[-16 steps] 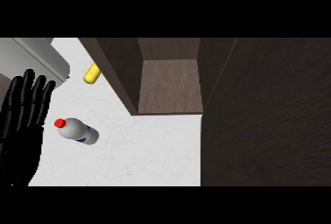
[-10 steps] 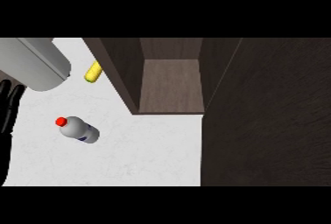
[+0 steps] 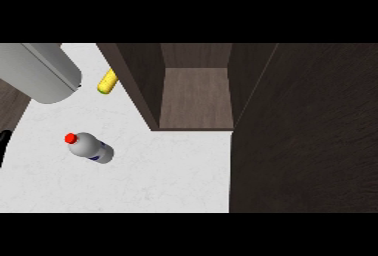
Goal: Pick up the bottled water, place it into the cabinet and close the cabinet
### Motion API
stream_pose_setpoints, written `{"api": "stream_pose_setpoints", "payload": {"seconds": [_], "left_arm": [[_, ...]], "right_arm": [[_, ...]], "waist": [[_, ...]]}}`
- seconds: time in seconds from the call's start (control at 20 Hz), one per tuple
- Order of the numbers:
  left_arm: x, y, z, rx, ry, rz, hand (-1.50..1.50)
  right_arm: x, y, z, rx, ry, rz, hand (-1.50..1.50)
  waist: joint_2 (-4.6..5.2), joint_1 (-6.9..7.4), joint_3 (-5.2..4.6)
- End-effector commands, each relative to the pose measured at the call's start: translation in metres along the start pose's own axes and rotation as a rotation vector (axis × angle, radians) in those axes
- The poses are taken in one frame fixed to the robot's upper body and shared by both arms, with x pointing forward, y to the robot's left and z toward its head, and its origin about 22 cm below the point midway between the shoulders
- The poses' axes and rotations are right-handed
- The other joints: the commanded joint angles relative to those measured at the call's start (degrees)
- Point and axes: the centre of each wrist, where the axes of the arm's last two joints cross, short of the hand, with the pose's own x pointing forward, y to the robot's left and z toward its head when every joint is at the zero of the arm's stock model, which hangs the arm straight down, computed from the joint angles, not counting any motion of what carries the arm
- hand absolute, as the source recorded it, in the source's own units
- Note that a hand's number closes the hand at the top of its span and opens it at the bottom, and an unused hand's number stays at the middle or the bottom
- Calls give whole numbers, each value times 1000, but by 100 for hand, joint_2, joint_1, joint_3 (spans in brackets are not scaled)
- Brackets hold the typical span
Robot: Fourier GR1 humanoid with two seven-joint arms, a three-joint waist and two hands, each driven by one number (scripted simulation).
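Bottled water (image 3: 91, 147) on counter, apart from left hand (image 3: 3, 145) fingers.

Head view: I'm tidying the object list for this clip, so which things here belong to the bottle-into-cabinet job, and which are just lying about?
For the job:
- water bottle, red cap, standing on the white counter
- cabinet, standing open
- left hand, only a sliver at the left edge

Lying about:
- yellow object beside the cabinet
- grey object at upper left

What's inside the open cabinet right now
Nothing shows inside the cabinet: only its bare brown shelf and back wall. The bottled water stands outside on the white counter. The cabinet's side walls leave the shelf's back corners in view.
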Motion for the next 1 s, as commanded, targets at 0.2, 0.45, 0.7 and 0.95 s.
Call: {"api": "stream_pose_setpoints", "payload": {"seconds": [0.2,0.45,0.7,0.95], "left_arm": [[18,3,46,22,18,36,-150],[30,7,52,27,25,39,-150],[32,14,56,13,50,8,-150],[14,27,43,52,59,11,-150]], "right_arm": [[30,4,35,17,-3,-14,-150],[29,3,43,-1,-2,-22,-150],[35,1,46,7,14,1,-150],[42,0,60,24,8,-15,-150]], "waist": [[-3,-1,-1],[-9,-4,0],[-2,3,-1],[0,-68,-1]]}}
